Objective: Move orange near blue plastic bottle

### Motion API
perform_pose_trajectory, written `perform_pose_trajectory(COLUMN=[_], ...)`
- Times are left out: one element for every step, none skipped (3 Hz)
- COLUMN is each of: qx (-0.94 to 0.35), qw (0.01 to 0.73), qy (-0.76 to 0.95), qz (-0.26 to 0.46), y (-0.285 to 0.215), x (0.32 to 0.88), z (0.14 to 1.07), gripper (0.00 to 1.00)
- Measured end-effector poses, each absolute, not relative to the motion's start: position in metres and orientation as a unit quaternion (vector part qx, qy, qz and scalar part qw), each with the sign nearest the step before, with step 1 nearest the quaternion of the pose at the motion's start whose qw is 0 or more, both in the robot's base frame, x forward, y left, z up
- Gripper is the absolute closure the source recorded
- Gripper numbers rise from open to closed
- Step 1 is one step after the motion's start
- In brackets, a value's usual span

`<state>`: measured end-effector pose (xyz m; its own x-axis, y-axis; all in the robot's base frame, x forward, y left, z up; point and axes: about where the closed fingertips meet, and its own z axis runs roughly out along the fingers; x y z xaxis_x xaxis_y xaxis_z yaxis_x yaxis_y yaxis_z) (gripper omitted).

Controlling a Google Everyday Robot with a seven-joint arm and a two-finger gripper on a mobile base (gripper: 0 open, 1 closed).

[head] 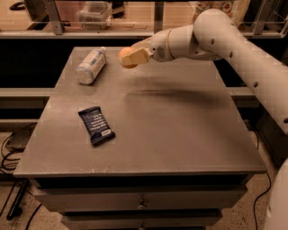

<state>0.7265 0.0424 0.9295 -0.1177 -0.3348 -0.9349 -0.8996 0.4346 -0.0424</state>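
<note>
The orange point(126, 57) is held in my gripper point(131, 56), whose tan fingers point(137, 56) are shut around it, above the far part of the grey table point(148, 130). The blue plastic bottle point(90, 66) lies on its side at the table's far left corner, cap pointing away. The gripper with the orange hangs a short way to the right of the bottle, raised off the surface. My white arm reaches in from the upper right.
A flat dark blue snack wrapper point(96, 125) lies on the left half of the table, nearer the front. A shelf with a clear container point(94, 10) runs behind the table. Cables lie on the floor at the left.
</note>
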Motion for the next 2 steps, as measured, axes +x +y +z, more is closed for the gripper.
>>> perform_pose_trajectory(qx=[-0.425, -0.402], qw=[0.497, 0.502], qy=[0.694, 0.699], qz=[0.302, 0.313], y=[0.09, 0.125], x=[0.719, 0.716], z=[0.903, 0.886], gripper=[1.0, 0.82])
